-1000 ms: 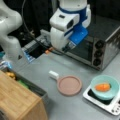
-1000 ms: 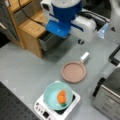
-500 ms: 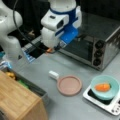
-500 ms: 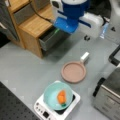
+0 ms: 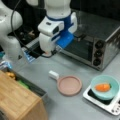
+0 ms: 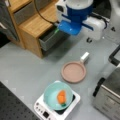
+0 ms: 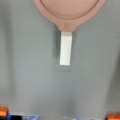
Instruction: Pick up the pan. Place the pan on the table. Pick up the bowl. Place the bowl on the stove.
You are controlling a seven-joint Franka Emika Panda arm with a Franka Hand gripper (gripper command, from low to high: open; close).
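Pan (image 5: 69, 85) lies on table (image 5: 75, 105), bowl (image 5: 104, 87) on stove (image 5: 100, 100); claw (image 5: 47, 53) above, open and empty.

Even, soft light fills the room, nothing harsh. All views are blurred, edges smeared throughout. In both front views the grey desk (image 5: 75, 105) is evenly lit, with a faint soft shadow around the pan (image 5: 69, 85). The toaster oven (image 5: 100, 45) shows dull sheen on its steel top, and the background behind it is dark. In the wrist view the pan's white handle (image 7: 66, 48) casts a thin shadow to its left.
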